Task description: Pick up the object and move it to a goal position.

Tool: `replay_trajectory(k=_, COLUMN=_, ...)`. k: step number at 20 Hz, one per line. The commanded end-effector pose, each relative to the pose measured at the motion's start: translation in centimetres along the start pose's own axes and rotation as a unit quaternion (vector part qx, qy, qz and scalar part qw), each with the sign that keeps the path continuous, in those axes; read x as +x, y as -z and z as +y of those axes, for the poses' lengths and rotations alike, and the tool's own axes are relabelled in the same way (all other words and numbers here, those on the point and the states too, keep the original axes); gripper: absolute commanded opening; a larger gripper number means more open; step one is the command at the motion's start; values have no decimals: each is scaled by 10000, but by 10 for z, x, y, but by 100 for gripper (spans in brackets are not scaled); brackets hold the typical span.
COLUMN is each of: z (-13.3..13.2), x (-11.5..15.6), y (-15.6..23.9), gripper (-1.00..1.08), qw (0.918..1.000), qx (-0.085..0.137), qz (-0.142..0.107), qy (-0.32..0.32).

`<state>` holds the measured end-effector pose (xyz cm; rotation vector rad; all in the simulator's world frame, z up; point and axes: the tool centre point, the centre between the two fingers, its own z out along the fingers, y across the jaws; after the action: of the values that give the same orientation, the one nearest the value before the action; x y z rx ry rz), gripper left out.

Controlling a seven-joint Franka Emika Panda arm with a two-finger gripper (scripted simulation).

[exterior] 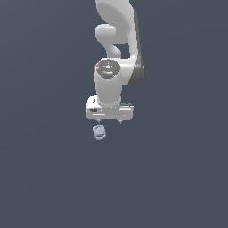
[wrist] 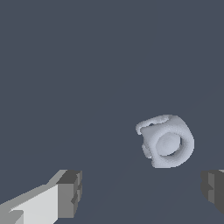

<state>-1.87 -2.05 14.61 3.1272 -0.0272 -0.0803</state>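
Observation:
The object [exterior: 99, 132] is a tiny pale blue-grey ringed cylinder lying on the dark grey floor, just below the white gripper [exterior: 110, 120] in the exterior view and slightly toward that view's left. In the wrist view the object [wrist: 165, 141] shows its round end, beyond the fingertips and nearer one of them. The gripper [wrist: 142, 192] is open and empty, its two dark pads [wrist: 70, 194] wide apart. It does not touch the object.
The white arm [exterior: 116, 40] rises above the gripper in the exterior view. A flat dark grey floor [exterior: 178, 178] lies all around, with no other objects in view.

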Motion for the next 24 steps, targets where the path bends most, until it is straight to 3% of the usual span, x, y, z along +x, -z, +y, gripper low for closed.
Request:
replay_trajectory(k=1, z=0, x=0, y=0, gripper=100, qw=10000, qx=0, qz=0, qy=0)
replay_trajectory(k=10, z=-15, x=-7, y=5, gripper=100, qw=9996, qx=-12, qz=-70, qy=288)
replay_trajectory(k=24, z=-4, x=-5, y=-4, gripper=100, qw=9989, qx=0, qz=-23, qy=476)
